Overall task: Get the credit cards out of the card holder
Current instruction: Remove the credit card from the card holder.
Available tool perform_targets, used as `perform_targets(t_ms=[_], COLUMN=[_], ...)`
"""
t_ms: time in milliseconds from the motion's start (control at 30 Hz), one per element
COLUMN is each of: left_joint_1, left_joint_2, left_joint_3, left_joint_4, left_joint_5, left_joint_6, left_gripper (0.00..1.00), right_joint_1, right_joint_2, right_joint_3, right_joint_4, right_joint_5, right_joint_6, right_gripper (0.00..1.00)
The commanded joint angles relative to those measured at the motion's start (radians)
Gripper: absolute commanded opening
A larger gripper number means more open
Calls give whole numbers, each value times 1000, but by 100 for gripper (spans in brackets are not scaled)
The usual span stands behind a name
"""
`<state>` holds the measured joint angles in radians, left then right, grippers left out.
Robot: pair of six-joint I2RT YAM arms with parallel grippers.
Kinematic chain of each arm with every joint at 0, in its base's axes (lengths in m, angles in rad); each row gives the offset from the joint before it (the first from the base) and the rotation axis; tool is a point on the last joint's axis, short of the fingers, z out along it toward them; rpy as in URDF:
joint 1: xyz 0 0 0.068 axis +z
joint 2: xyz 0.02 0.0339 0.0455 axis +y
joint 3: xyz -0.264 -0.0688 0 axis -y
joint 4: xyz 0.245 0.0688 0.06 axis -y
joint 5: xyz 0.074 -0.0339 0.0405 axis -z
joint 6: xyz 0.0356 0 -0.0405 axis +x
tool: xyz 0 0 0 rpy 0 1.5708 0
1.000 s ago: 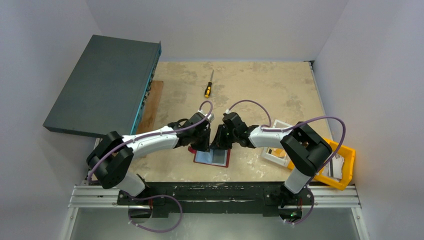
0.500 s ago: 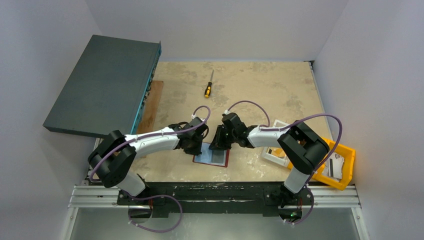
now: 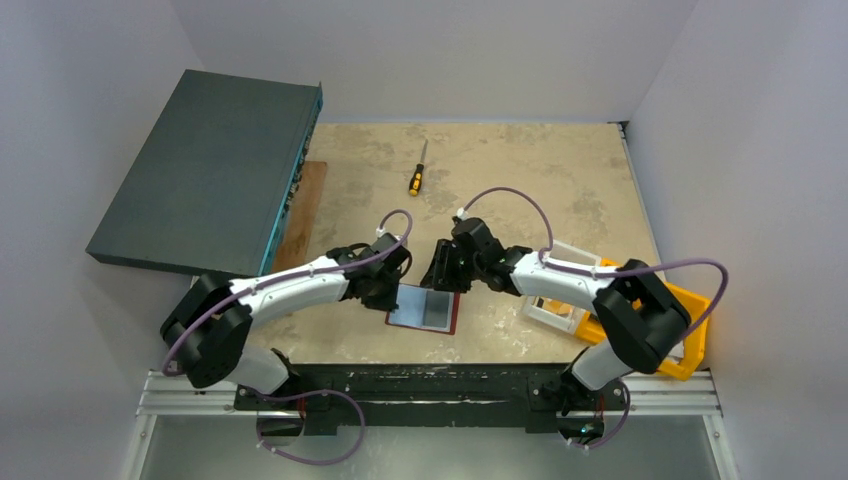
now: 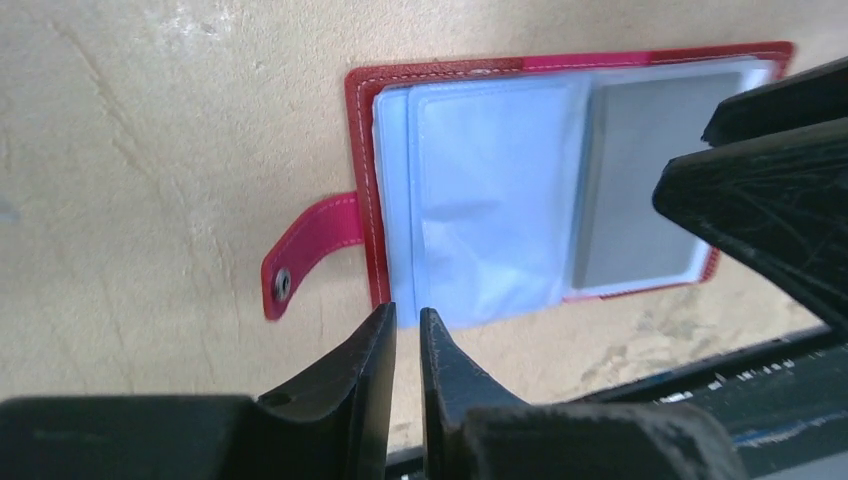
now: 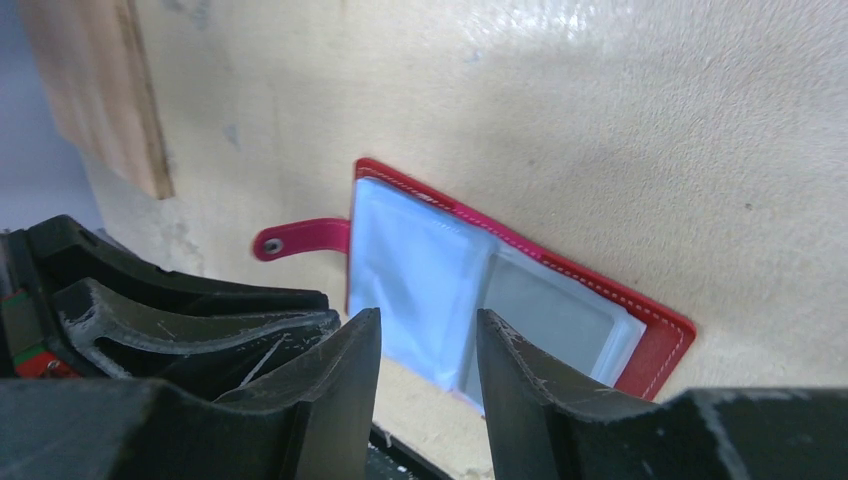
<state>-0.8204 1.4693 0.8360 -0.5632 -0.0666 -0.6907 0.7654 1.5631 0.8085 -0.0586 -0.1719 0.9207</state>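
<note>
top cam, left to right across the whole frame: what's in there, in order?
dark grey flat box → wooden board → card holder → white bin → orange bin

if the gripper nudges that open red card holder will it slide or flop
The card holder lies open and flat, so a push would probably slide it. Its clear sleeves look thin and wrinkled, so likely floppy and slippery when lifted.
</note>
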Motion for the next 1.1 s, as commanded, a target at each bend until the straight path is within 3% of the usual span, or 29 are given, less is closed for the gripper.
perform_targets(t_ms=[0, 100, 233, 533, 833, 933, 1067], left_joint_1=[-2, -5, -5, -3, 5, 7, 6], left_joint_2=[-93, -96, -25, 161, 207, 222, 237], left_joint_3=[70, 99, 133, 130, 90, 85, 87], left_joint_4=[-54, -26, 45, 179, 191, 200, 202], left_joint_5=[19, 90, 176, 259, 239, 243, 242], left_joint_6=[24, 37, 30, -14, -36, -37, -33], left_gripper=[18, 27, 28, 17, 6, 0, 0], right_joint_1=[1, 2, 1, 1, 1, 1, 3], right_joint_2=[-97, -122, -147, -140, -84, -73, -65], right_joint_3=[-1, -49, -106, -144, -134, -132, -131], right_joint_4=[-97, -104, -88, -61, -32, -24, -15], right_joint_5=[88, 86, 88, 83, 77, 68, 55], right_joint_6=[-33, -21, 2, 12, 6, 6, 6], right_gripper=[41, 41, 41, 39, 23, 23, 25])
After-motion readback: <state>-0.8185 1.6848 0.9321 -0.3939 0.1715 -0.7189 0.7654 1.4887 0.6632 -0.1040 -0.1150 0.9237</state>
